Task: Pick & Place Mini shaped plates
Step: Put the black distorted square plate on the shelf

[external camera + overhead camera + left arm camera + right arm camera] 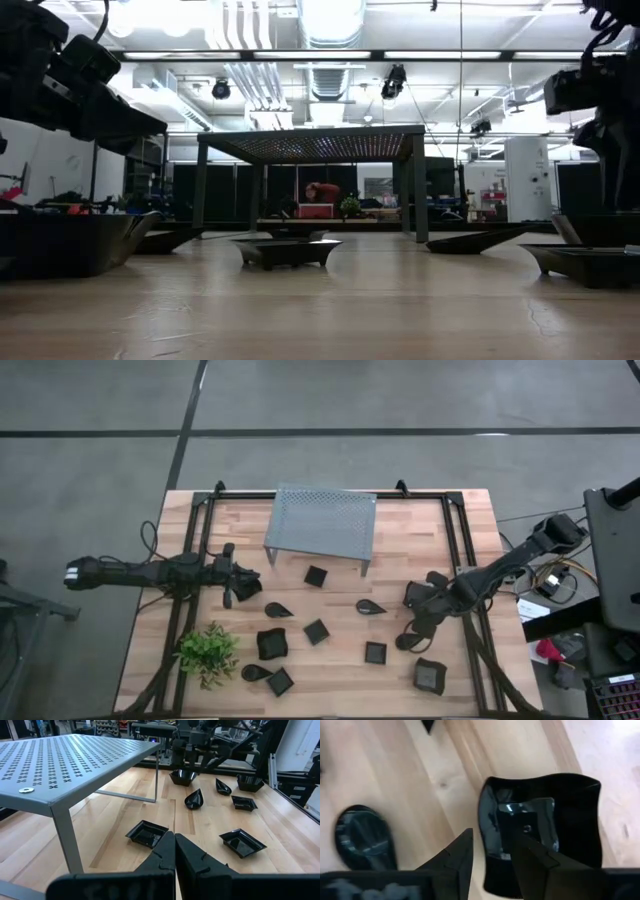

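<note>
- The right gripper (487, 862) has its fingers (457, 857) spread apart over a larger black wavy-edged plate (570, 815); one finger lies over the plate's inside and the other stands outside its rim, above bare wood. Whether either finger touches the plate cannot be told.
- Just beside that plate, at the left of the right wrist view, lies a teardrop plate (365, 837).
- In the high view the right gripper (425, 610) sits at centre right of the frame, with its arm running off to the upper right.
- The left gripper (175, 851) has its fingers pressed shut with nothing between them; in the high view it (243, 586) hovers at centre left, just beside the front left leg of the grey rack (322, 520).
- Past the left fingers lie a square plate (146, 833), another square plate (243, 842) and a teardrop plate (194, 799), all flat on the desk (470, 535).
- The other mini plates are scattered over the lower half of the high view: one square plate (316, 575) just below the rack, and a larger plate (430, 676) at lower right.
- A small green plant (208, 652) stands at the lower left, near a larger plate (271, 645).
</note>
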Controlling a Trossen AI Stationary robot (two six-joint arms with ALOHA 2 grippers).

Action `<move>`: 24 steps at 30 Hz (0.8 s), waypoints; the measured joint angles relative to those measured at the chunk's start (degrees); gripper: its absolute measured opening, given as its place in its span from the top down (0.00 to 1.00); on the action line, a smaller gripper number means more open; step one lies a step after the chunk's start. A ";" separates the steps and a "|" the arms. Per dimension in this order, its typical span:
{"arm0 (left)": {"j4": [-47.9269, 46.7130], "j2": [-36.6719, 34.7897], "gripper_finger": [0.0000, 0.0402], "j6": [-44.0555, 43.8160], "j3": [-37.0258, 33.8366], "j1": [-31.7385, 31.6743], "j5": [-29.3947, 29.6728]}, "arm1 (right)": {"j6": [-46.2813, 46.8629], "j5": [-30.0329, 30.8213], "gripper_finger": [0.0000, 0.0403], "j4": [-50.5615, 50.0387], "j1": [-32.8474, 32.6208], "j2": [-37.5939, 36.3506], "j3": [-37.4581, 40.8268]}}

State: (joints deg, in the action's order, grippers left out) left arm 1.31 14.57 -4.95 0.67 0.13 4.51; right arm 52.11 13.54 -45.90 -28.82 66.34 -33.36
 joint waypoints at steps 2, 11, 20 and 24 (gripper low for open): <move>0.01 0.00 1.00 0.00 0.00 0.01 0.00 | -0.08 0.20 0.72 -0.49 0.00 1.18 0.02; 0.10 0.00 1.00 0.00 -0.02 -0.01 0.00 | -1.27 0.69 0.78 -0.62 -0.02 5.48 -0.18; 0.12 0.00 1.00 0.00 -0.01 -0.01 0.00 | -2.81 1.71 0.89 -0.59 -0.04 6.44 -1.10; 0.12 0.00 1.00 0.00 0.00 -0.01 0.00 | -4.10 1.73 0.97 -0.57 -0.04 6.13 -2.25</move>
State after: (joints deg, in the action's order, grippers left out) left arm 1.43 14.57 -4.95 0.66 0.12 4.51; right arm 48.01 15.26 -46.47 -28.86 72.47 -35.62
